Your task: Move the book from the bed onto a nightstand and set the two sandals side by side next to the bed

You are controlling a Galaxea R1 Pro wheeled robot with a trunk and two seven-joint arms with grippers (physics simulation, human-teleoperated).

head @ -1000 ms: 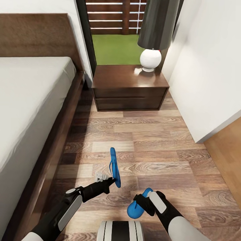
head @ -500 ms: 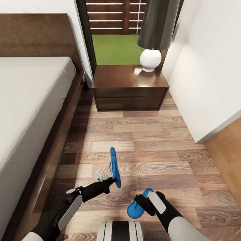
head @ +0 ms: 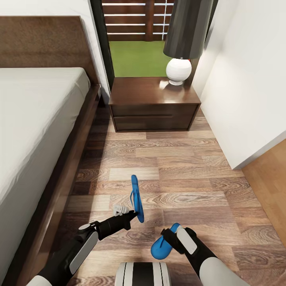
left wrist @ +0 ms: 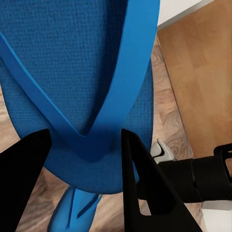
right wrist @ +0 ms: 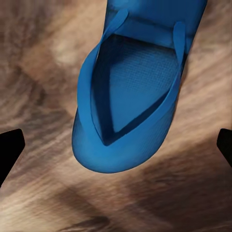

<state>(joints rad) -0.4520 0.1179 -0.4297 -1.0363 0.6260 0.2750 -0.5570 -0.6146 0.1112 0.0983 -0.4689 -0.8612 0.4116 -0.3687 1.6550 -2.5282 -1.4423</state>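
Brown wood-plank floor (head: 178,174), running between bed (head: 35,119) and white wall. Directly on it: a dark nightstand (head: 153,105) at the far end, carrying a lamp (head: 178,69) with a round white base. Bed's grey mattress bare. The blue sandal at the left gripper is clear of the planks.
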